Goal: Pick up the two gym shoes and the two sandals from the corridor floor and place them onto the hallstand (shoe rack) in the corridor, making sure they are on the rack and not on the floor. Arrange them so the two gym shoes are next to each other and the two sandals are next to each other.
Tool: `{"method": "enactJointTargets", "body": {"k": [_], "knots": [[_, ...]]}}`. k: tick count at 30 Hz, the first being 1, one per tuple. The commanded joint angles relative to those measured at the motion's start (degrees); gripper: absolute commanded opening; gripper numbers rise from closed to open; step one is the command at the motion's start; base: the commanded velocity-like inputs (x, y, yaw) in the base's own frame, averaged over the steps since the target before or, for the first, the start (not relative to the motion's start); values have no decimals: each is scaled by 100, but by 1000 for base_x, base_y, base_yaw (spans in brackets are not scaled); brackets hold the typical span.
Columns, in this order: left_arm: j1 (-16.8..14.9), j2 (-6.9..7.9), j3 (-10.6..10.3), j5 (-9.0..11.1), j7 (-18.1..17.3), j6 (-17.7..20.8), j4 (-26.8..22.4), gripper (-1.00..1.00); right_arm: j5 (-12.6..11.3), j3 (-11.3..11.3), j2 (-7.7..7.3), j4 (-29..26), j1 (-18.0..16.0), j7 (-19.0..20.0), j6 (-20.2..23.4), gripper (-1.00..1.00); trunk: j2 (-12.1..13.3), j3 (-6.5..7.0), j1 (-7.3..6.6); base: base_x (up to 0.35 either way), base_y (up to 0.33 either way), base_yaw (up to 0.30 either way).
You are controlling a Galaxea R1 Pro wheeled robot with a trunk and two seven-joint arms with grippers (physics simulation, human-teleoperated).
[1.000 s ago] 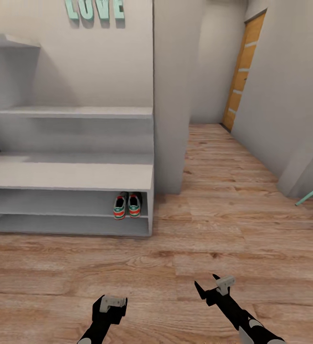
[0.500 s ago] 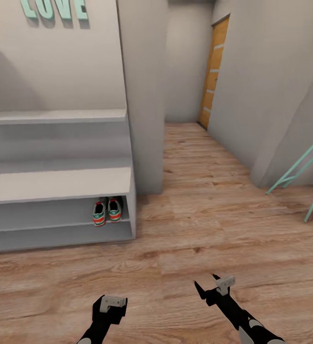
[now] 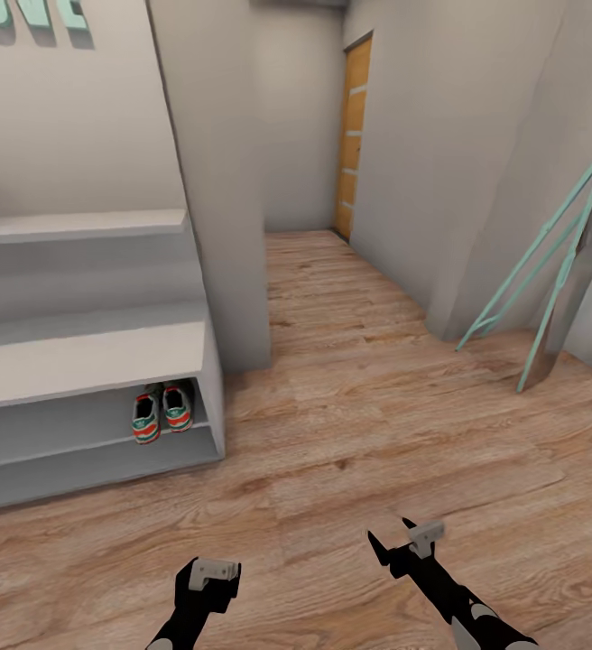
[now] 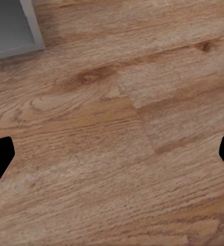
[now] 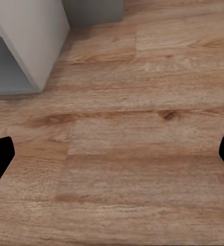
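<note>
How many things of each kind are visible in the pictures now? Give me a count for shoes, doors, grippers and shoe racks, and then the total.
Gym shoes: 2, side by side on the rack's shelf
Orange doors: 1
Grippers: 2, left gripper, right gripper
Shoe racks: 1
Total: 6

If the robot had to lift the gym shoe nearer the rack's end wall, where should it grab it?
Probably by the red-orange heel collar of that gym shoe, coming in from the open front of the hallstand. The heels face outward, its partner sits close alongside, and the bench top above rules out a top-down approach. Either open hand, such as the right hand, could try it.
</note>
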Motion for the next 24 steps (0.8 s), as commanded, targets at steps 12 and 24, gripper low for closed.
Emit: {"method": "enactJointTargets", "body": {"k": [12, 24], "knots": [[0, 0, 0, 0, 0, 0, 0, 100, 0, -1, 0, 0, 0, 0, 0, 100, 0, 0, 0, 0, 0, -293], [0, -3, 0, -9, 0, 0, 0, 100, 0, -1, 0, 0, 0, 0, 0, 100, 0, 0, 0, 0, 0, -293]]}}
